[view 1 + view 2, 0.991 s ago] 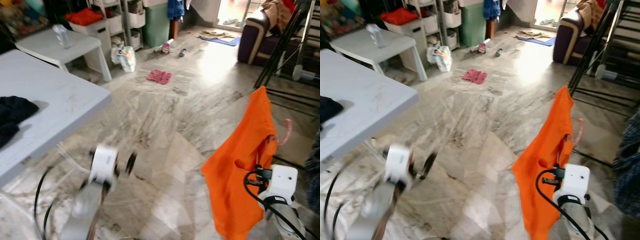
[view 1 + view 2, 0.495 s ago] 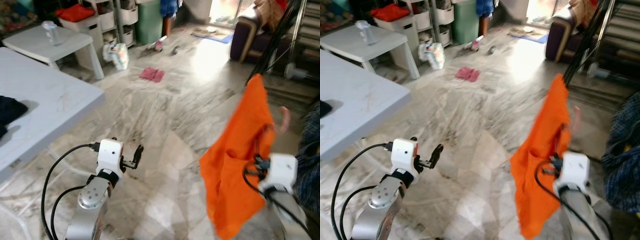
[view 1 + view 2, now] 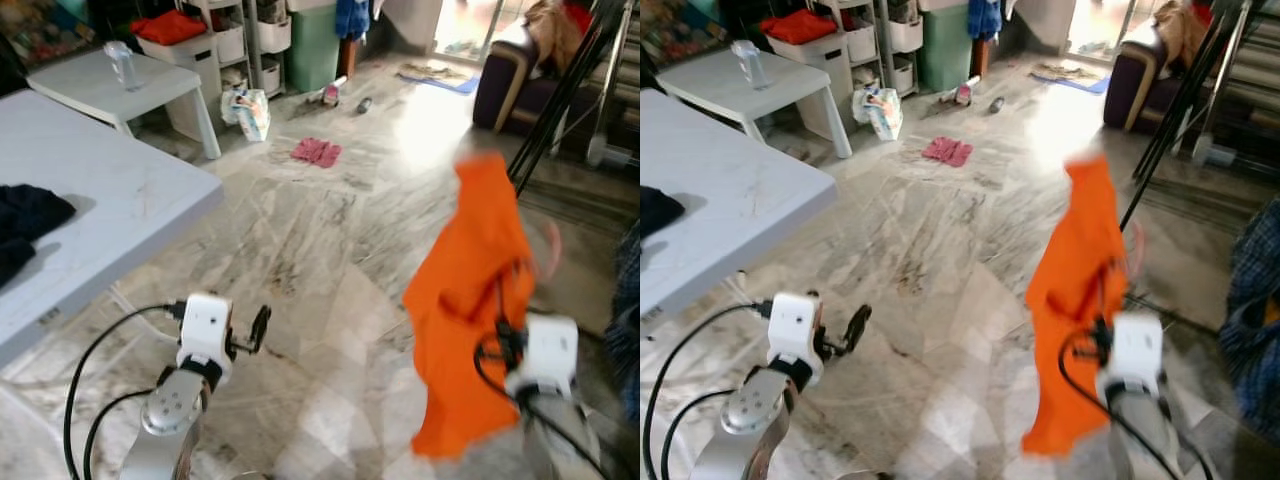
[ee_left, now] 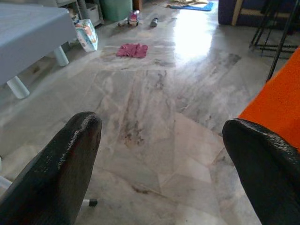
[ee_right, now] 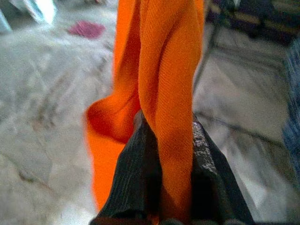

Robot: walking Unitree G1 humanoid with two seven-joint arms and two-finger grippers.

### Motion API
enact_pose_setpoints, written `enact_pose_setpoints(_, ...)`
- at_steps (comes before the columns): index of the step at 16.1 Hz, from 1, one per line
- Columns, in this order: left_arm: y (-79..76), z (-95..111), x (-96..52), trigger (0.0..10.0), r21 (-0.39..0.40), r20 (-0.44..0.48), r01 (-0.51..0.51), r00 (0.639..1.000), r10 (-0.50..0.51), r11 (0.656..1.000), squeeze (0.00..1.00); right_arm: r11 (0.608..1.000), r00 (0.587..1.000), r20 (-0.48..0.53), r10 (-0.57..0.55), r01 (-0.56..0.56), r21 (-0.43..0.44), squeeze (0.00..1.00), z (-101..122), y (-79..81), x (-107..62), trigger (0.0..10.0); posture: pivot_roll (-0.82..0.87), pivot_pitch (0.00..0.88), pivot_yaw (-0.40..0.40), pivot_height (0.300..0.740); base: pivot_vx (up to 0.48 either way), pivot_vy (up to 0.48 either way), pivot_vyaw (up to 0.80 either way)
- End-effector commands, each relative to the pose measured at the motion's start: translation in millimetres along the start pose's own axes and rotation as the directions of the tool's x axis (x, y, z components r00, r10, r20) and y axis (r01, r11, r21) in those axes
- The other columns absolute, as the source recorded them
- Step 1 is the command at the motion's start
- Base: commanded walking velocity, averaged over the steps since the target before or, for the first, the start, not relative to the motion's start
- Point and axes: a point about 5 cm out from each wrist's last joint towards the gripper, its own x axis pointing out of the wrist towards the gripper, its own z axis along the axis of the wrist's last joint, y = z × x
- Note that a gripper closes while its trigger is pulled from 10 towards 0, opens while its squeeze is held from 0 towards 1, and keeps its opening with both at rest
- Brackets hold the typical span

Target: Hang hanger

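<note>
An orange garment (image 3: 468,300) hangs in the air over the floor on the right, blurred by motion. A faint pink hanger hook (image 3: 550,250) shows at its right side. My right gripper (image 5: 168,129) is shut on a fold of the orange cloth, which drapes over its fingers; the white wrist (image 3: 547,352) sits against the lower right of the garment. My left gripper (image 3: 258,328) is low on the left above the floor, open, with nothing between its fingers (image 4: 70,159). The rest of the hanger is hidden in the cloth.
A grey table (image 3: 110,210) with dark clothing (image 3: 30,215) stands at my left. Beyond it is a small white table (image 3: 95,85) with a bottle (image 3: 122,65). A pink cloth (image 3: 317,151) lies on the marble floor. Black rack legs (image 3: 560,100) and a sofa (image 3: 505,70) stand at the far right.
The whole view has shifted as the camera moved. The orange garment has swung slightly left and is more blurred. My left gripper stays open and low.
</note>
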Motion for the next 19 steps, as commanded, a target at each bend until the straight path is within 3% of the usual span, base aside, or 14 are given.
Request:
enact_pose_setpoints(1,-1.8,-1,0.8,10.0,0.006,-0.012,0.011,1.000,-0.011,1.000,0.00,0.999,0.997,0.067,-0.046,0.046,0.000,0.00,13,-8.3,2.0,10.0,0.02,0.076,0.015,0.740,0.000,0.000,0.00)
enact_pose_setpoints(4,-8.0,0,0.7,10.0,0.018,-0.014,0.032,0.999,-0.032,0.999,0.00,0.999,0.999,0.036,-0.015,0.016,-0.039,0.00,5,-7.7,3.0,10.0,0.05,0.118,-0.029,0.740,0.000,0.000,0.00)
enact_pose_setpoints(8,-4.8,3,-3.3,10.0,0.000,-0.023,-0.003,1.000,0.003,1.000,0.00,1.000,0.995,0.101,-0.007,0.008,-0.017,0.00,32,-1.4,14.9,10.0,0.02,0.144,-0.059,0.740,0.000,0.000,0.00)
enact_pose_setpoints(11,9.6,29,24.2,10.0,0.043,0.026,-0.017,1.000,0.016,0.999,0.00,0.999,0.982,0.184,0.033,-0.035,0.004,0.00,62,17.3,33.1,10.0,0.03,0.093,-0.038,0.740,0.000,0.000,0.00)
enact_pose_setpoints(13,28.0,27,33.3,10.0,0.115,0.031,-0.073,0.997,0.070,0.991,0.00,0.999,0.981,0.194,0.027,-0.034,0.031,0.00,58,23.7,32.6,10.0,0.02,0.060,-0.013,0.740,0.000,0.000,0.00)
enact_pose_setpoints(15,46.2,45,35.8,10.0,0.150,0.100,-0.139,0.987,0.125,0.979,0.00,0.994,0.975,0.198,0.101,-0.109,0.031,0.00,60,37.5,33.6,10.0,0.04,0.025,0.010,0.740,0.000,0.000,0.00)
enact_pose_setpoints(17,60.8,46,31.2,10.0,0.141,0.120,-0.228,0.970,0.212,0.963,0.00,0.991,0.973,0.196,0.122,-0.131,0.031,0.00,59,45.2,38.6,10.0,0.06,0.000,0.027,0.740,0.000,0.000,0.00)
enact_pose_setpoints(19,62.9,47,24.1,10.0,0.139,0.153,-0.265,0.958,0.243,0.954,0.00,0.989,0.967,0.219,0.131,-0.142,0.039,0.00,64,47.0,40.8,10.0,0.08,0.000,0.021,0.740,0.000,0.000,0.00)
